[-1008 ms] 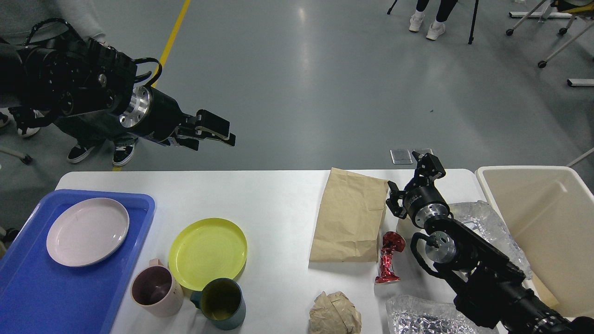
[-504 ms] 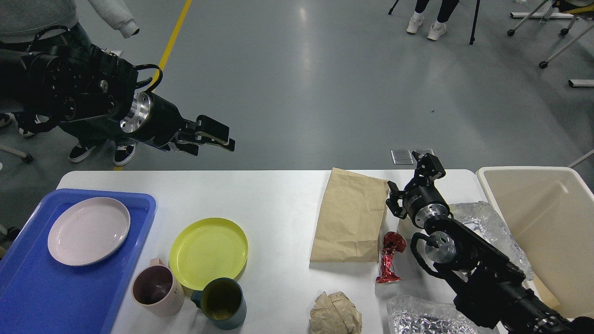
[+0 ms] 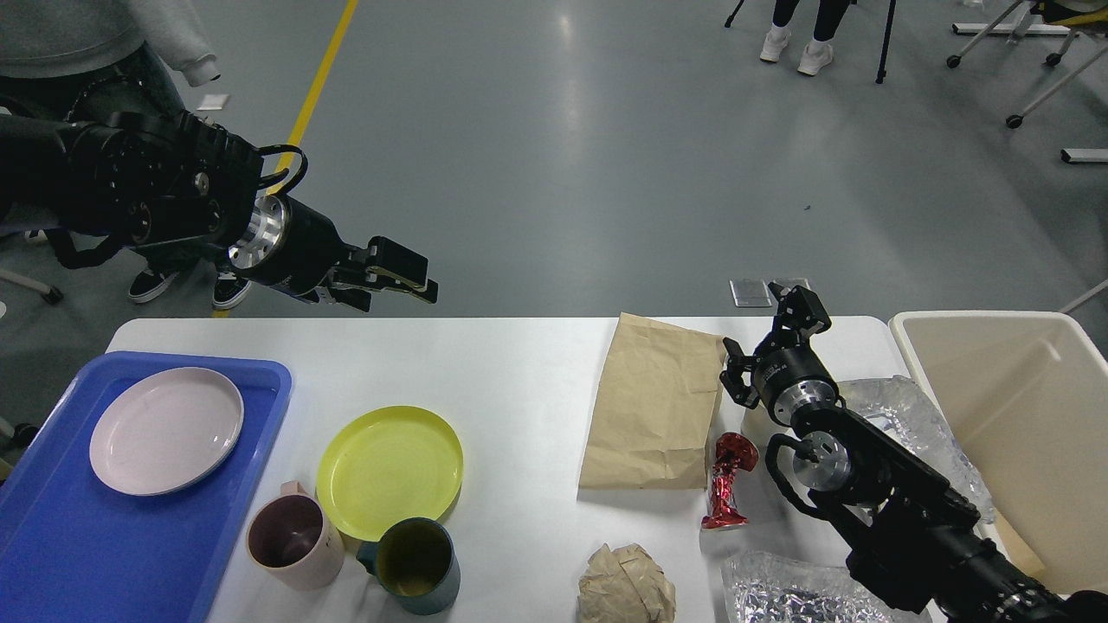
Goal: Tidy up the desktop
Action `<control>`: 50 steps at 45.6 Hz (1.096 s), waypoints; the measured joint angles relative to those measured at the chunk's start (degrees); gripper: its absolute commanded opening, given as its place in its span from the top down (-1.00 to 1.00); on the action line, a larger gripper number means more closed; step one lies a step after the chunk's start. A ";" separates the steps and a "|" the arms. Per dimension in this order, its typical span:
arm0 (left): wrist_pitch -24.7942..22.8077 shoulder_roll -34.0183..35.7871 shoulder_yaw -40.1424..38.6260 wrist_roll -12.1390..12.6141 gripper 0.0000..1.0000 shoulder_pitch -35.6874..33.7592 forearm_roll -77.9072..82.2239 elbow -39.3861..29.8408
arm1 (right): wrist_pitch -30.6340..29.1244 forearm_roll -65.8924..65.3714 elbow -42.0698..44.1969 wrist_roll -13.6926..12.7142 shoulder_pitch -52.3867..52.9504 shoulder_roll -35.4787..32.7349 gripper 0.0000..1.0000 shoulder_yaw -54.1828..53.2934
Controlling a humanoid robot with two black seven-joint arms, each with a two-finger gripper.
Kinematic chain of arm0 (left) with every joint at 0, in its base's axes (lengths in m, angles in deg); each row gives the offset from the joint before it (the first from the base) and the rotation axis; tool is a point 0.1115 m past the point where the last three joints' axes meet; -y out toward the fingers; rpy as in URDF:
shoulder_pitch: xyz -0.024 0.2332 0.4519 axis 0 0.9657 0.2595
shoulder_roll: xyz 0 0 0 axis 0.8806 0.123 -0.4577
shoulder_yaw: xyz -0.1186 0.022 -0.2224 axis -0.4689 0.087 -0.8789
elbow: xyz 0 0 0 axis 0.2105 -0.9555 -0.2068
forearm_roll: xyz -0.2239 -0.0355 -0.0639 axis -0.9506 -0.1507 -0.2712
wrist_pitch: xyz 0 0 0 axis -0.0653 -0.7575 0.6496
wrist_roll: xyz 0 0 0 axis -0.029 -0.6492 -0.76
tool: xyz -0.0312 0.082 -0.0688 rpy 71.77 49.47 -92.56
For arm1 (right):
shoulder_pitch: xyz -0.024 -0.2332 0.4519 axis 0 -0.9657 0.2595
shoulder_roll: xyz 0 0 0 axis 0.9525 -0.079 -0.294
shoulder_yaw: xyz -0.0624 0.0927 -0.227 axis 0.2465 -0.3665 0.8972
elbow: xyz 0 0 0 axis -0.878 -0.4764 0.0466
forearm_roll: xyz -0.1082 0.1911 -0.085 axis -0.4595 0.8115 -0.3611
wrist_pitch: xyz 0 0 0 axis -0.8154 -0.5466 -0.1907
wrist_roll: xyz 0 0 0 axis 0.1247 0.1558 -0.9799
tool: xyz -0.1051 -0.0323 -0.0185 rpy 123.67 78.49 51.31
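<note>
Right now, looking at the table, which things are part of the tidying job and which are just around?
Part of the job:
desktop
yellow plate
pink mug
dark mug
paper bag
red wrapper
paper ball
blue tray
beige bin

Just around:
bystanders' shoes
chair legs

white desktop (image 3: 519, 381), blue tray (image 3: 52, 554), yellow plate (image 3: 389, 472), 2 mugs (image 3: 294, 541), paper bag (image 3: 653, 402)
</note>
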 measured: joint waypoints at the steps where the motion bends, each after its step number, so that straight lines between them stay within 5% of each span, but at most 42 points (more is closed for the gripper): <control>1: 0.00 0.00 -0.01 0.00 -0.93 0.11 0.00 0.00 | 0.00 0.00 -0.03 0.00 0.00 0.00 -1.00 0.00; 50: 0.00 0.03 -0.59 -0.11 -0.93 2.09 -0.02 0.00 | -0.03 0.00 -0.07 0.00 0.00 0.00 -1.00 0.00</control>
